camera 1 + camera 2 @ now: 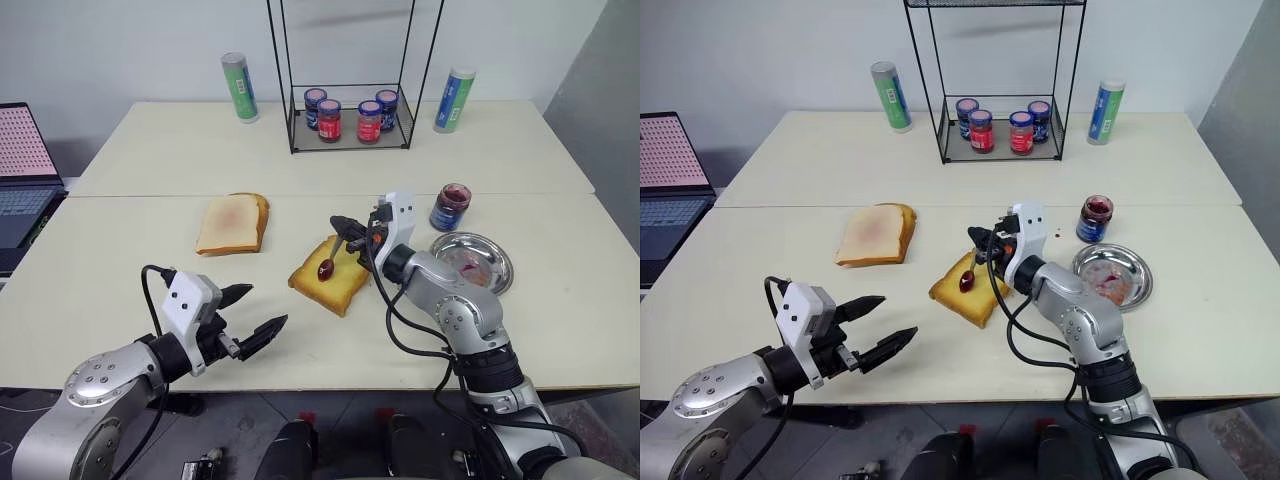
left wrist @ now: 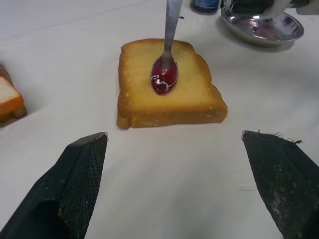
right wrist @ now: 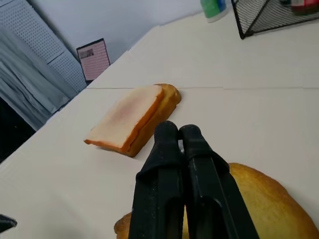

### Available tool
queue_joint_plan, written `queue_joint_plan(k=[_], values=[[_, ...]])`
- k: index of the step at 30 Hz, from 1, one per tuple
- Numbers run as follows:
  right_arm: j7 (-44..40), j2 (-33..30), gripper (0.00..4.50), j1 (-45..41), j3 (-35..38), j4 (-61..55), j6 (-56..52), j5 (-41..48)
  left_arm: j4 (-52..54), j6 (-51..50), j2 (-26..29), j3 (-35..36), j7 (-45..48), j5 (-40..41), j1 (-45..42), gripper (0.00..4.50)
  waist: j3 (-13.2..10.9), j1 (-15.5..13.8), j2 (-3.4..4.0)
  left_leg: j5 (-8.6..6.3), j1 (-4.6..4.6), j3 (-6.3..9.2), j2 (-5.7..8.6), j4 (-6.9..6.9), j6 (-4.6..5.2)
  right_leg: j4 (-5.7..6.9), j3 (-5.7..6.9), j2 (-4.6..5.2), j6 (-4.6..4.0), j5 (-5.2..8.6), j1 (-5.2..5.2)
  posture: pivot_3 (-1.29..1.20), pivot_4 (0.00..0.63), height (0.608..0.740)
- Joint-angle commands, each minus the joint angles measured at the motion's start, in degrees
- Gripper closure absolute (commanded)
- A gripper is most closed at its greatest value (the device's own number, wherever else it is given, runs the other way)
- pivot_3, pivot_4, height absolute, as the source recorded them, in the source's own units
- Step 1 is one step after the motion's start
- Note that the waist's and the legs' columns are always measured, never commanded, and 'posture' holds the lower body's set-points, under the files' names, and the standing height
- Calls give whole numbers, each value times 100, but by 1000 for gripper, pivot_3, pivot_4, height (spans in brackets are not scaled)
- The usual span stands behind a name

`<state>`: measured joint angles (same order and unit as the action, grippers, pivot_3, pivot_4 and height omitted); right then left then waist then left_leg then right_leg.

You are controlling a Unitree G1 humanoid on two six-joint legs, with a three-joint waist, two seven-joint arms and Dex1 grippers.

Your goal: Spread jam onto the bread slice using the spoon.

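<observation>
The golden bread slice [image 1: 335,285] lies flat at the table's middle. A slim silver spoon [image 2: 165,74] rests its jam-smeared bowl on the slice's face, and its handle rises to my right gripper [image 1: 347,232], which is shut on the spoon just behind the slice. In the right wrist view the two fingers [image 3: 169,164] press together above the bread [image 3: 269,199]. The jam jar [image 1: 451,206], clear glass with dark red jam, stands to the right of that gripper. Nearer the table's front and to the left of the slice, my left gripper [image 1: 262,308] is open, holds nothing and points toward the slice.
A round steel dish [image 1: 485,252] smeared with jam sits right of the bread. A paler slice [image 1: 233,222] lies to the left. At the back stands a wire rack [image 1: 350,140] with several lidded jars, flanked by a green tube [image 1: 240,87] and a blue tube [image 1: 455,100]. A laptop [image 1: 20,170] is at far left.
</observation>
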<state>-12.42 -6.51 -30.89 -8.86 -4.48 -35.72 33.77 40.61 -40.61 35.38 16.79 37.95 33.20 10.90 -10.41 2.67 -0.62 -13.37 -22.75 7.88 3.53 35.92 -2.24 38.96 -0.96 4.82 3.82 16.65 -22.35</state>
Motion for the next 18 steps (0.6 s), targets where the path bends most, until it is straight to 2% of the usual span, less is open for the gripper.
queue_joint_plan(k=[1, 7, 14, 16, 18], values=[[-216, -196, 4488, -142, 255, 126, 362, -384, 121, 114, 20, -112, -75, 76, -201, 0, 0, -2, 0, 0, 0, 0, 0, 0, 0, 0, 0, 0, 0, 0, 0, 0, 150, 740], [-515, -648, 4488, -346, 475, 447, 710, -796, -117, 175, 19, -347, -72, 68, -561, 0, 0, -99, -2, 0, 1, -1, 3, 4, 0, -2, 1, 1, 1, -1, 5, 0, 150, 740], [-645, -740, 4488, -516, 657, 378, 693, -911, -338, 259, 46, -490, -26, 57, -797, 0, 0, -84, -2, 0, 0, -3, 1, 2, 0, -2, 0, 0, 0, -1, 2, 0, 150, 740], [-581, -666, 4488, -574, 776, 207, 505, -775, -378, 287, 51, -513, -17, 48, -827, 0, 0, -83, -2, 0, 0, -3, 1, 1, -1, -2, 0, 0, 0, -1, 2, 0, 150, 740], [-348, -361, 4488, -655, 1085, -90, -27, -175, -395, 299, 54, -513, -12, 56, -851, 0, 0, -84, -3, 0, 0, -2, 0, 1, -1, -2, 0, 0, 0, -1, 1, 0, 150, 740]])
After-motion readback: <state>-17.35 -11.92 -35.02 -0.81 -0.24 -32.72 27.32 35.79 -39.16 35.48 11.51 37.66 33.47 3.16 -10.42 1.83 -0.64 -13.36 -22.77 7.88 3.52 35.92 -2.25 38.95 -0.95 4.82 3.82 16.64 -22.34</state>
